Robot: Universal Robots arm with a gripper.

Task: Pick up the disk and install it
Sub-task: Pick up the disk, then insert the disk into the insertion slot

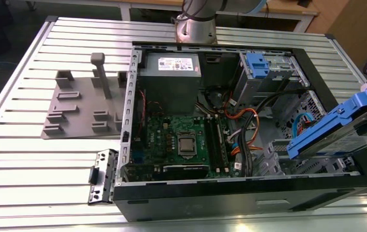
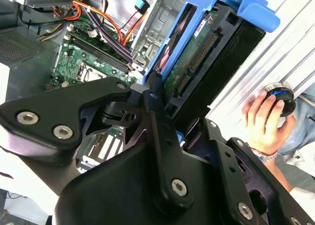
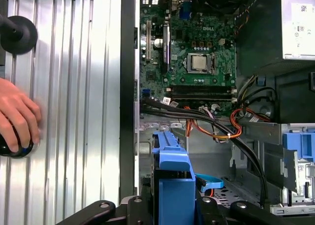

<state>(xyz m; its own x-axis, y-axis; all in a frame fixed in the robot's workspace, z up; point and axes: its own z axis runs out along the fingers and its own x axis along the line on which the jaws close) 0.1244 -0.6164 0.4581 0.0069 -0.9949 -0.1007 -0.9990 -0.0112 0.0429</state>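
Black jaws are clamped tight on the disk (image 2: 206,52), pressing the long sides of its blue frame in the second wrist view. In the exterior view the disk hangs tilted in the air over the wall of the open computer case (image 1: 235,195) on the exterior view's right, above the metal bays and not yet seated. Inside the case lie the green circuit board (image 1: 177,140) and orange cables (image 1: 251,128). A person's hand (image 3: 17,116) rests on a round black knob (image 2: 283,99) on the ribbed bench (image 1: 35,159) beside the case.
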